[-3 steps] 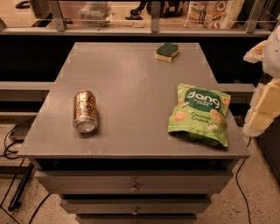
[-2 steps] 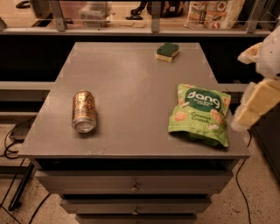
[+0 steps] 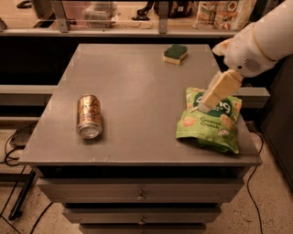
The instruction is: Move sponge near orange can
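The sponge (image 3: 176, 54), dark green on pale yellow foam, lies at the back of the grey table (image 3: 132, 87), right of centre. The orange can (image 3: 89, 115) lies on its side at the left front, silver end toward the front edge. My gripper (image 3: 203, 106) reaches in from the right on a white arm, its cream-yellow fingers over the top of the green snack bag, well in front of the sponge and far right of the can. It holds nothing that I can see.
A green snack bag (image 3: 210, 123) lies at the right front of the table. Drawers (image 3: 142, 196) sit below the tabletop. A shelf with bags and items (image 3: 219, 13) runs behind the table. Cables (image 3: 13, 146) lie on the floor at left.
My arm has moved left and inward from the table's right edge, so the gripper is now over the snack bag. The sponge, can and bag have not moved.
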Available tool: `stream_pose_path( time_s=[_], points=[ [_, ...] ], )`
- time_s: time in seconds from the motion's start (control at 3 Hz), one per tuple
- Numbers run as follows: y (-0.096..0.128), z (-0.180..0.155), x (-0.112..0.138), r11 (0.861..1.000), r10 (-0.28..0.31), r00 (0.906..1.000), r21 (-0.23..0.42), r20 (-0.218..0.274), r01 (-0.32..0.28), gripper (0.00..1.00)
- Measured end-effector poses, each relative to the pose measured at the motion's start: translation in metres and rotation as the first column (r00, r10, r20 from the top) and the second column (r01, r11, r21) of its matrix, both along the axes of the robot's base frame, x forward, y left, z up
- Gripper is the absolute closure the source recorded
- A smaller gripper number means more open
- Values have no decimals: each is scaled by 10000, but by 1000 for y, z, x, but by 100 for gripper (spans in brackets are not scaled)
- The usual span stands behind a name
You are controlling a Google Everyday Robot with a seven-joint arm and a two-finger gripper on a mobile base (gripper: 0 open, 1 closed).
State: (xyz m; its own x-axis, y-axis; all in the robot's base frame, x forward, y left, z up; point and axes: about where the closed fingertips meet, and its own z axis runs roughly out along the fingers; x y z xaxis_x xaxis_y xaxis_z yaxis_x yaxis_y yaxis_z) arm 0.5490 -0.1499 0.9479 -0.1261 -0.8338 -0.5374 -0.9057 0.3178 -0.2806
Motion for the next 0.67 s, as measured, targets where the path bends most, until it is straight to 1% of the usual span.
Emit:
stream_pose_path(
  time_s=[0.33,0.67],
  points=[
    [20,-2,51,9978,-39,9987,662,502,5,0],
    [22,-1,57,9973,-42,9985,728,554,2,0]
  ],
)
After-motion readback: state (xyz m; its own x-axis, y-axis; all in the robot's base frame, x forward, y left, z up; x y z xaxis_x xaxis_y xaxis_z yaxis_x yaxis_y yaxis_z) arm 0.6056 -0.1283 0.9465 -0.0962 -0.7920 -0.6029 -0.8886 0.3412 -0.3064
